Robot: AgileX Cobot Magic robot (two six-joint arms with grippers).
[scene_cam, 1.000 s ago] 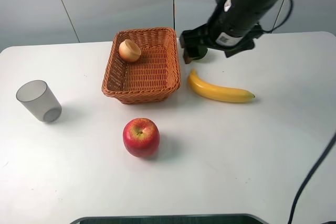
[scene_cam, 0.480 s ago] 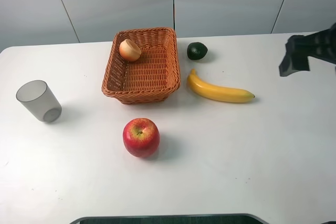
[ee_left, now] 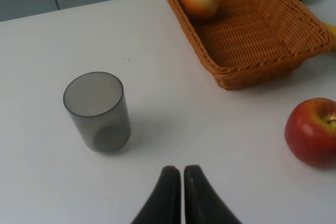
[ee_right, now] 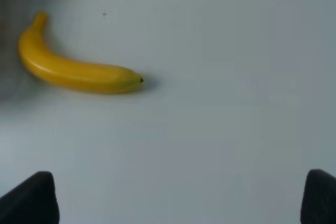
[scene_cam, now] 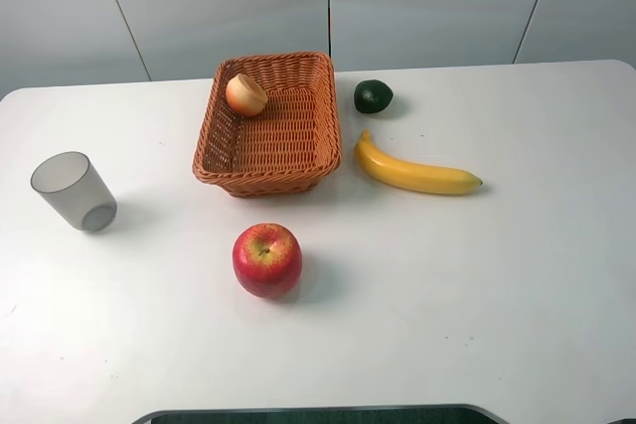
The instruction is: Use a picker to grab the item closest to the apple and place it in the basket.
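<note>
Two arms sit outside the high view. Left of the basket (scene_cam: 268, 126), the left gripper (ee_left: 182, 178) has its jaws pressed together; the apple (scene_cam: 266, 259) lies off to its right. Right of the basket, the banana (scene_cam: 412, 170) stretches lengthwise to the left of the right gripper (ee_right: 178, 195), jaws spread, the nearer arm.

A banana (ee_right: 76, 69) lies on the white table (ee_right: 220, 103), jaws spread wide

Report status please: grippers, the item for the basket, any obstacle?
Left gripper shut, empty. Right gripper open, empty, above the table near banana. Onion lies in basket. Apple on table, nothing in the way.
</note>
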